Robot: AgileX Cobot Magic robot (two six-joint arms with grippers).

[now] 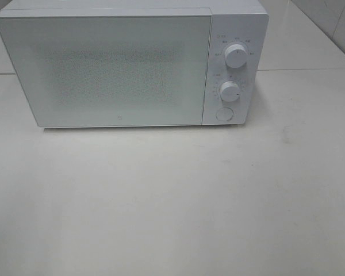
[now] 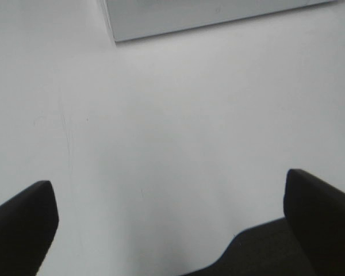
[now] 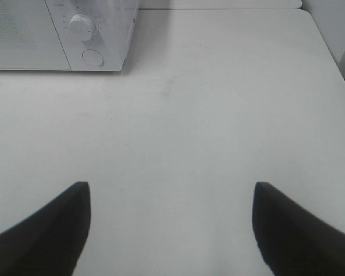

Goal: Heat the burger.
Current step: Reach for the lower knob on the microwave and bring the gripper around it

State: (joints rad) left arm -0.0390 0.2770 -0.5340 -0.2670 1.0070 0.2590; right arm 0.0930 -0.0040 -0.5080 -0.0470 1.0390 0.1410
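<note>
Left end effector [image 2: 168, 184]: released, its dark fingers [image 2: 23, 224] spread wide with nothing between them, over bare white table [image 2: 161, 115]. Ahead of it, across open table, is the lower front edge of the microwave [image 2: 218, 14]. Nothing lies between.

Middle: the white microwave [image 1: 132, 63] stands on the table [image 1: 172, 201] toward the far edge, more to the left side. Its frosted door [image 1: 103, 69] is closed flush and what is behind it cannot be made out. Right of the door is the control panel: upper dial [image 1: 236, 56], lower dial [image 1: 230, 91], and a round button [image 1: 223, 114] below them.

Burger: not seen in any view, so its place cannot be told.

Right end effector [image 3: 171, 187]: released, fingers [image 3: 299, 230] wide apart and gripping nothing, over bare table near the right edge. The microwave's panel end with a dial [image 3: 82, 26] and the button [image 3: 93, 57] lies well apart from it. A faint smudge [image 3: 168, 87] marks the tabletop in between.

Far right: tiled wall [image 1: 333, 23] behind the table's far right corner.
</note>
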